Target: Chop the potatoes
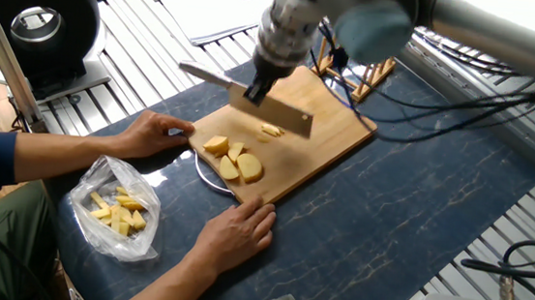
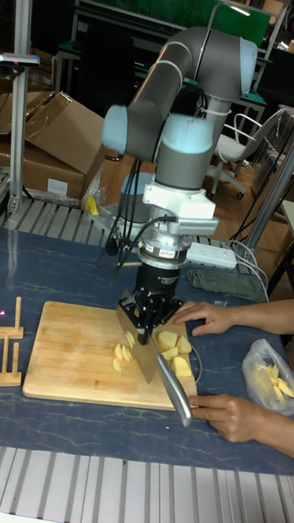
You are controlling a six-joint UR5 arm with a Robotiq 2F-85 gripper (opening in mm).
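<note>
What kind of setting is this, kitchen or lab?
Most likely a robotics lab or workshop, not a kitchen: the cutting board sits on a workbench of metal rails, cardboard boxes stand behind, and a power strip lies on the bench.

Arm (image 1: 357, 12): motion-blurred in the fixed view, upper part cut by top edge. Gripper (image 2: 155, 315): fingertips hidden behind the knife (image 2: 151, 359); closed on the knife. Potatoes (image 2: 173, 343): partly hidden behind the blade in the tall view. Bag (image 2: 273, 380): cut by right edge. Wooden rack (image 2: 8, 347): cut by left edge. Person's arms (image 1: 15, 147): body out of frame.
</note>
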